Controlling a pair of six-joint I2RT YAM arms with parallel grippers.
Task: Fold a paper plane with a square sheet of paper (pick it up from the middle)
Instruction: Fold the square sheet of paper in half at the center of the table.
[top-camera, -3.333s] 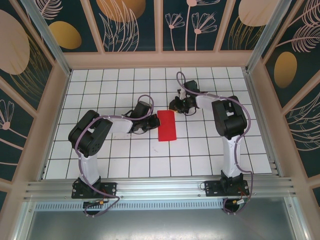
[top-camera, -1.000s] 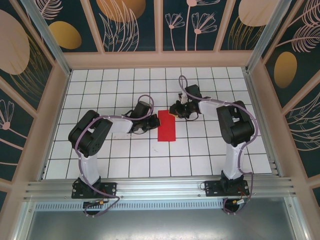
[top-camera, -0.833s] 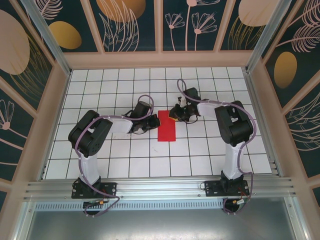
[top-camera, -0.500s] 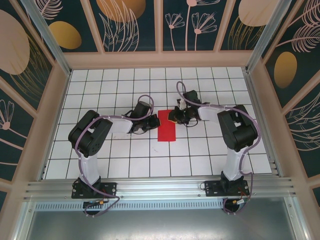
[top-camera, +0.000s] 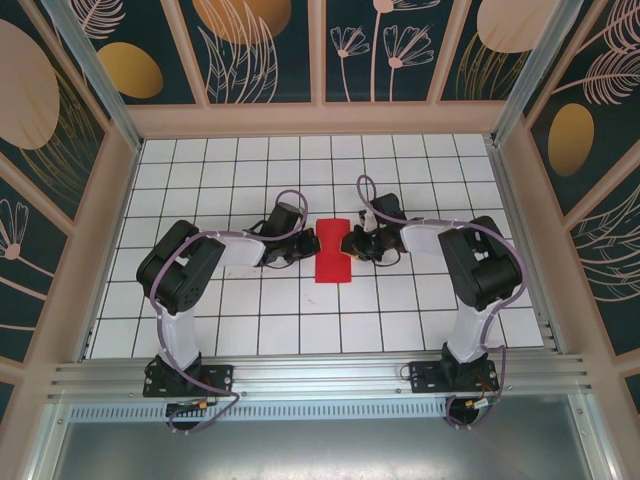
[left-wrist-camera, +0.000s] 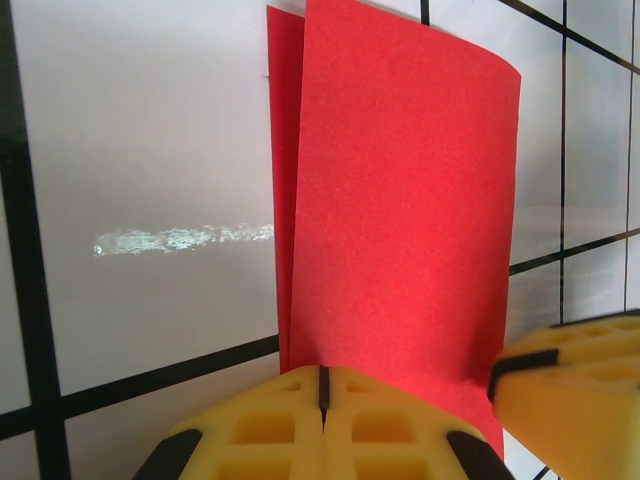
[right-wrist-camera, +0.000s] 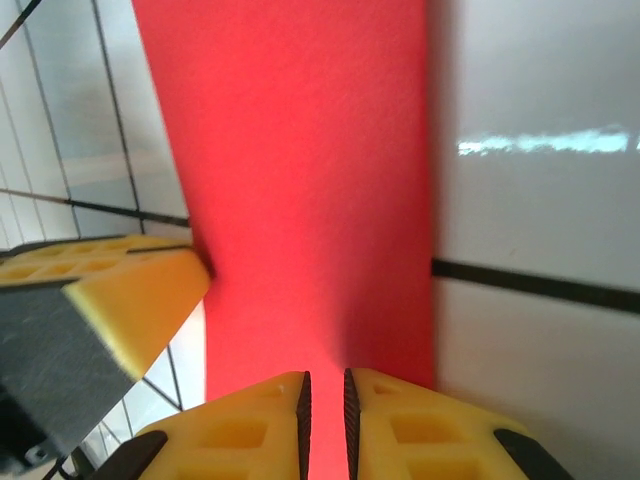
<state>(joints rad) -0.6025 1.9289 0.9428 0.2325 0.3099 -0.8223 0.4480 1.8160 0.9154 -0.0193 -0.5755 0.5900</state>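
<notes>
The thin bright red paper sheet (top-camera: 333, 262), folded into two layers, is directly between the two grippers, over the white desk (top-camera: 220, 180) with black grid lines. I cannot tell if it touches the desk. The left gripper (top-camera: 307, 247) is clenched on its near edge. The right gripper (top-camera: 351, 245) slides partly open along the opposite edge, with red between its yellow fingers (right-wrist-camera: 250, 420). Beyond both grippers, a pale wooden frame (top-camera: 320, 120) borders the desk.

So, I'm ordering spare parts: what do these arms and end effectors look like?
The left arm and right arm have white links, black joints and lilac cables. The left end effector and right end effector have yellow, ribbed fingers.
</notes>
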